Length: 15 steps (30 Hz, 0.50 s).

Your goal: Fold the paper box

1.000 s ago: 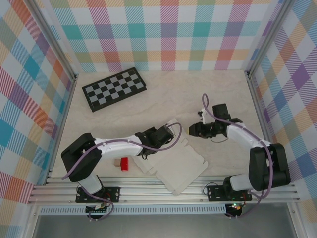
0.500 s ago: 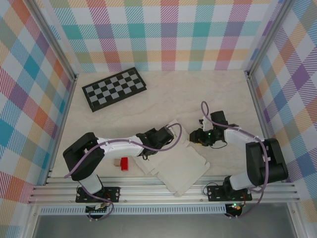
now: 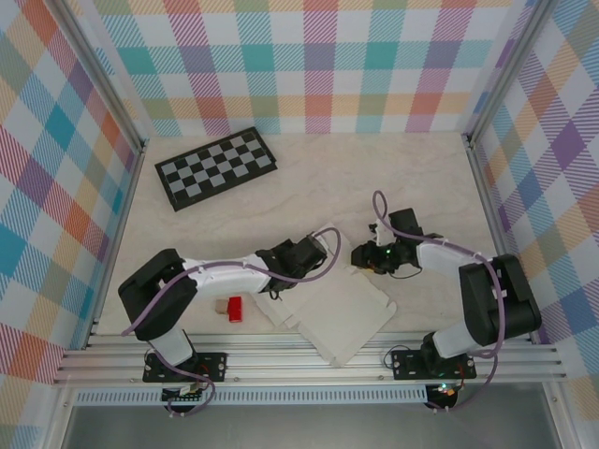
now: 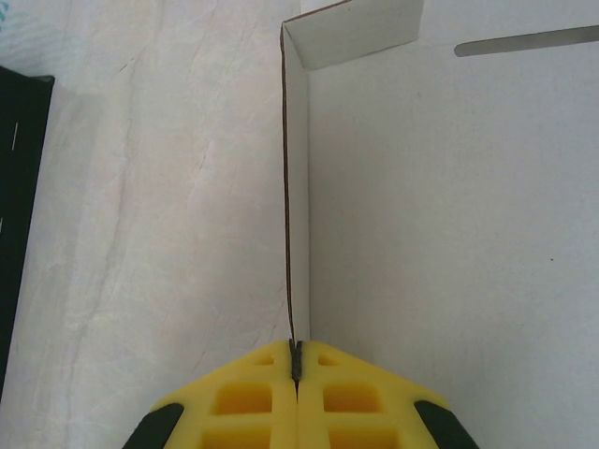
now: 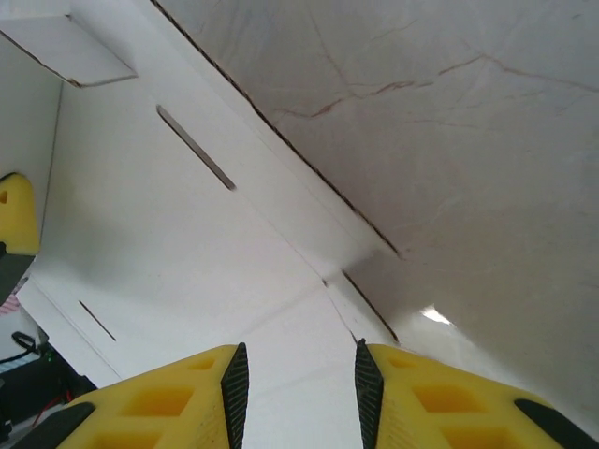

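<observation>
The paper box point(image 3: 339, 316) is a white die-cut sheet lying flat near the table's front edge. My left gripper point(image 3: 314, 254) is shut on its far-left side flap point(image 4: 298, 206), which stands upright along the crease; a small tab point(image 4: 356, 33) is bent at the flap's far end. The flat panel point(image 4: 449, 234) lies to the right of it, with a slot point(image 4: 524, 41). My right gripper point(image 3: 361, 256) stands open low over the sheet's far-right edge point(image 5: 309, 201), with white card showing between its fingers. The left gripper's yellow finger point(image 5: 14, 215) peeks in at the left.
A black-and-grey checkerboard point(image 3: 215, 166) lies at the back left. A small red block point(image 3: 235, 309) and a tan block point(image 3: 221, 306) sit by the left arm near the front rail point(image 3: 299, 360). Plaid walls close in the table on three sides.
My right gripper has come down lower over the sheet's far-right edge. The left gripper has kept its hold on the flap.
</observation>
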Each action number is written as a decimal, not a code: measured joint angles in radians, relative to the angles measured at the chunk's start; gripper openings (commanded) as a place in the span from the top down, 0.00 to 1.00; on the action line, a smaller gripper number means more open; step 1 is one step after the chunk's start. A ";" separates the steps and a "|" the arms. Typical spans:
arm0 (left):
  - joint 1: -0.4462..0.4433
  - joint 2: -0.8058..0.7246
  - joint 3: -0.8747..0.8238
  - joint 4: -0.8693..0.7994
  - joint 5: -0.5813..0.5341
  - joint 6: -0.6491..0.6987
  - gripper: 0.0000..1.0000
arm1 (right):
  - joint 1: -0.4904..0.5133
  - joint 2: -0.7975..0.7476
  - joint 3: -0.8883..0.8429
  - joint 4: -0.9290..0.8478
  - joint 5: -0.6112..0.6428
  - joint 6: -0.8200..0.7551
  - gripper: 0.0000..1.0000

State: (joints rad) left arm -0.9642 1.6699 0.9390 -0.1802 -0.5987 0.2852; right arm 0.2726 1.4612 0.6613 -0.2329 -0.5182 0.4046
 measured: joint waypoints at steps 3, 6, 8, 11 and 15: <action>0.055 0.000 0.000 -0.001 -0.008 -0.039 1.00 | -0.001 -0.074 0.047 -0.111 0.113 0.008 0.61; 0.126 0.003 0.008 -0.009 -0.021 -0.095 1.00 | -0.008 -0.102 0.125 -0.204 0.219 0.018 0.59; 0.169 0.003 0.009 -0.010 -0.024 -0.134 1.00 | -0.018 -0.108 0.146 -0.236 0.276 0.035 0.57; 0.211 0.002 0.010 -0.024 -0.023 -0.187 1.00 | -0.054 -0.130 0.112 -0.266 0.325 0.079 0.51; 0.226 0.002 0.010 -0.039 -0.018 -0.240 1.00 | -0.107 -0.149 0.028 -0.269 0.310 0.122 0.52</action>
State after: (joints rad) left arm -0.7380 1.6714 0.9485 -0.2192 -0.6163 0.0456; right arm 0.1654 1.3125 0.6891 -0.5022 -0.2085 0.5266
